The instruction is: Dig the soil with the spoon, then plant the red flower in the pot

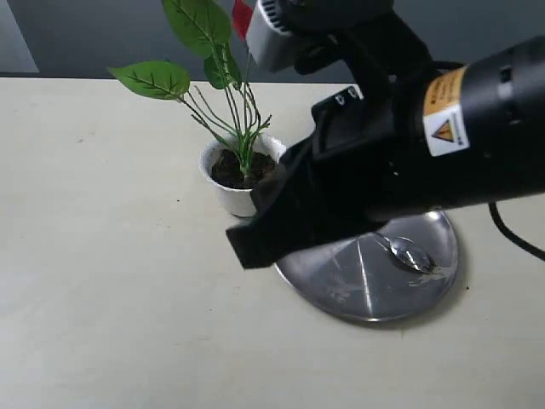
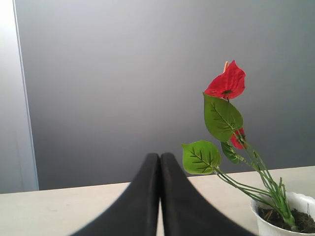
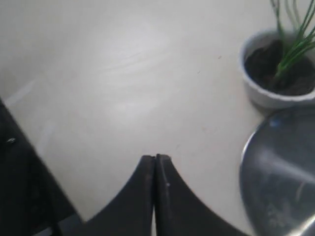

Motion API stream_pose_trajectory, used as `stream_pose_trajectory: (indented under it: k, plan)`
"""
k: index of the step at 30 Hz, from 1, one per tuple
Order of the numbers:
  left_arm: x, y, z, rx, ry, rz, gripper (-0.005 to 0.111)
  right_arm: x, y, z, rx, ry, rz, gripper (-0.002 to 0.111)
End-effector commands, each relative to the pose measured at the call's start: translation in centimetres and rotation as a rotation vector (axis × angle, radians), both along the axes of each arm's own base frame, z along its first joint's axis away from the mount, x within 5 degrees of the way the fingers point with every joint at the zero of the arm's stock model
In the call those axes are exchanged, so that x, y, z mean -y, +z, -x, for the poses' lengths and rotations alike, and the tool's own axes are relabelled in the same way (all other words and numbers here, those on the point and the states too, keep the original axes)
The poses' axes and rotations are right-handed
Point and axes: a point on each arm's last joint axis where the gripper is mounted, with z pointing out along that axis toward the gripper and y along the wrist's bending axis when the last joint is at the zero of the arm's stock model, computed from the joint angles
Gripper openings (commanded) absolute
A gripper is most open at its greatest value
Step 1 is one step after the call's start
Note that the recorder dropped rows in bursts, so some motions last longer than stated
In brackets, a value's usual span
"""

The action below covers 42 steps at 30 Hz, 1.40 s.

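Note:
The red flower stands upright in the white pot, its green stems rooted in the dark soil. The same pot with its soil shows in the right wrist view. The silver spoon lies on the round steel plate, to the right of the pot. My right gripper hangs shut and empty above the plate's left edge, just in front of the pot. My left gripper is shut on nothing, off to one side of the plant; the exterior view does not show it.
The right arm's black body fills the upper right of the exterior view and hides part of the plate. Pale tabletop spreads left and in front of the pot. A grey wall runs behind the table.

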Motion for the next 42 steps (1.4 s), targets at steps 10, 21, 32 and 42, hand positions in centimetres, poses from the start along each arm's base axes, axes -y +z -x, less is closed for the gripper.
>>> stream_pose_trajectory:
  k: [10,21,32,42]
  plan:
    - [0.0,0.1,0.0,0.006,-0.007,0.006,0.0,1.0,1.1,2.6,-0.24,0.015,-0.072,-0.001]
    - [0.0,0.1,0.1,0.008,-0.008,0.005,0.0,4.7,3.4,2.8,0.037,-0.04,-0.407,-0.001]
    - [0.0,0.1,0.1,0.008,-0.008,0.005,0.0,14.2,-2.8,1.5,0.205,-0.462,-0.459,-0.001]
    - [0.0,0.1,0.1,0.008,-0.008,0.005,0.0,20.1,-7.8,5.2,0.471,-0.788,-0.514,-0.001]
